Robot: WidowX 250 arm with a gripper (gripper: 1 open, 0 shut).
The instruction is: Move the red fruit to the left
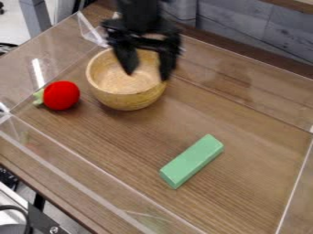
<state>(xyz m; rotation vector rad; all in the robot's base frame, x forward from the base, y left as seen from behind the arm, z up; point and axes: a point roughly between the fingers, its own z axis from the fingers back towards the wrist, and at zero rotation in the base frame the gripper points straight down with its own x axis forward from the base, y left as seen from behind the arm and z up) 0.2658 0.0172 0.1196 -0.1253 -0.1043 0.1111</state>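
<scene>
The red fruit point(60, 94) is a small round bright-red ball lying on the wooden table near its left edge, just left of the wooden bowl point(124, 79). My black gripper point(146, 64) hangs over the bowl's right rim, well to the right of the fruit. Its two fingers are spread apart, open, with nothing between them.
A green rectangular block point(193, 161) lies flat toward the front right. Clear acrylic walls point(31, 73) enclose the wooden table on all sides. A grey plank wall stands behind.
</scene>
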